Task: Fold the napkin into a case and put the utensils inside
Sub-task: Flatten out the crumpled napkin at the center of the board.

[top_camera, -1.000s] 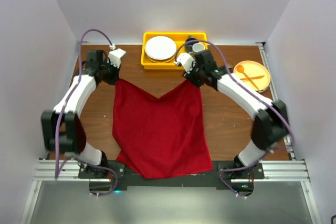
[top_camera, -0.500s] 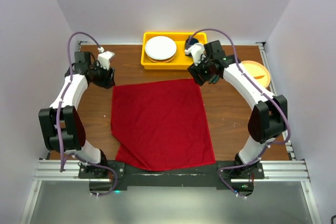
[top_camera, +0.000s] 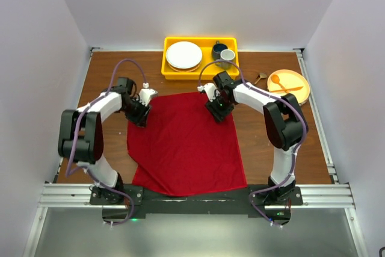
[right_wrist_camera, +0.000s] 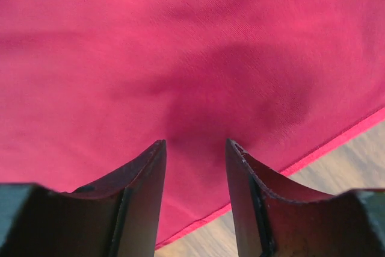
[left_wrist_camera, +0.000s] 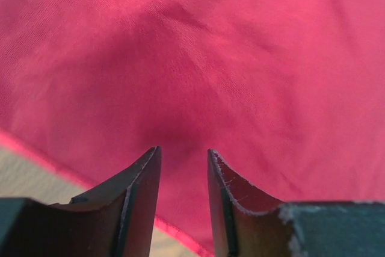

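The napkin [top_camera: 183, 142] lies spread open on the wooden table [top_camera: 108, 76], a bright red sheet between the two arms. Its near edge reaches the metal rail at the front. Its near-left corner looks drawn in or tucked under, and from above I cannot tell which.

The left gripper [top_camera: 140, 112] sits at the napkin's far-left corner, and the right gripper [top_camera: 215, 110] is over its far edge near the right corner. From overhead both sets of fingertips are lost against the dark gripper bodies. The left wrist camera shows the left gripper [left_wrist_camera: 183, 151] with its jaws a narrow gap apart, bare cloth showing between them and nothing gripped. The right gripper [right_wrist_camera: 195, 142] is much the same, with a slightly wider gap and nothing in it. Whether either one's tips press on the cloth is not clear. Each wrist view is cut off to red fabric, a hem and a sliver of table.

Beyond the napkin's far edge stands a yellow tray [top_camera: 171, 74] holding white plates [top_camera: 184, 55] and two cups [top_camera: 227, 56]. Off to the napkin's far right sits an orange plate [top_camera: 302, 91] with the utensils [top_camera: 289, 87] crossed on it, too small to tell apart. One more small gold piece [top_camera: 260, 77] lies on the table just beside that plate, on its napkin side.
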`<state>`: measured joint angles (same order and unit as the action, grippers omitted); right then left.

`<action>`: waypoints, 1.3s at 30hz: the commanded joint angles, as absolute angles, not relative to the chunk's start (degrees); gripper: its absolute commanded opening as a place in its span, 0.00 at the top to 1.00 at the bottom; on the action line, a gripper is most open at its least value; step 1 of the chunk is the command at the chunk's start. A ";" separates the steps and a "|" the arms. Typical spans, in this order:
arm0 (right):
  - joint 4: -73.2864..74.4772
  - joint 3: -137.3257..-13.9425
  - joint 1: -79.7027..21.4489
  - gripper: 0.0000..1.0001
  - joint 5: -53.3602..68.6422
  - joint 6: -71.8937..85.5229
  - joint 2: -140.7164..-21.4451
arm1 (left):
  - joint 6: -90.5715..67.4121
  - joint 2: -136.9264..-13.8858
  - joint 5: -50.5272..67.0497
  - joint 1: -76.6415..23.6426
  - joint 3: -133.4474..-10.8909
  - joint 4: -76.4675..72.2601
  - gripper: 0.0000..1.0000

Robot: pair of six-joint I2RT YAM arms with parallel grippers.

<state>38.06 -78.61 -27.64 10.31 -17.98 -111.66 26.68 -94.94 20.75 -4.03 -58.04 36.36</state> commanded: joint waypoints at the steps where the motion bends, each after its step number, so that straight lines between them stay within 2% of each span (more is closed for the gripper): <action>1: 35.16 -77.43 -25.58 0.54 4.49 -15.91 -111.71 | 24.52 -103.08 15.03 -4.31 -65.90 34.19 0.61; 7: 35.60 -77.43 -21.27 0.55 0.97 -14.24 -113.56 | 22.68 -112.58 11.08 -4.31 -78.03 34.10 0.62; 12: 38.66 -79.36 -21.27 0.49 7.45 -13.89 -111.28 | 23.29 -113.04 15.01 -4.22 -82.18 36.73 0.60; 17: 42.18 -83.13 -21.36 0.40 14.76 -11.95 -105.49 | 24.35 -102.59 16.43 -3.61 -74.90 37.27 0.53; 19: 44.03 -83.76 -21.27 0.40 15.38 -11.60 -103.81 | 24.61 -97.85 17.66 -3.25 -73.31 37.70 0.48; 22: 46.66 -82.28 -21.53 0.40 17.14 -13.09 -101.17 | 26.62 -92.66 17.31 -3.16 -70.15 39.28 0.47; 32: 45.45 -70.32 -27.06 0.43 14.77 -16.87 -97.39 | 34.01 -84.29 14.51 -3.78 -54.59 38.41 0.51; 39: 41.84 -65.83 -28.39 0.45 10.29 -19.15 -99.75 | 37.26 -79.11 13.45 -4.74 -45.19 39.20 0.54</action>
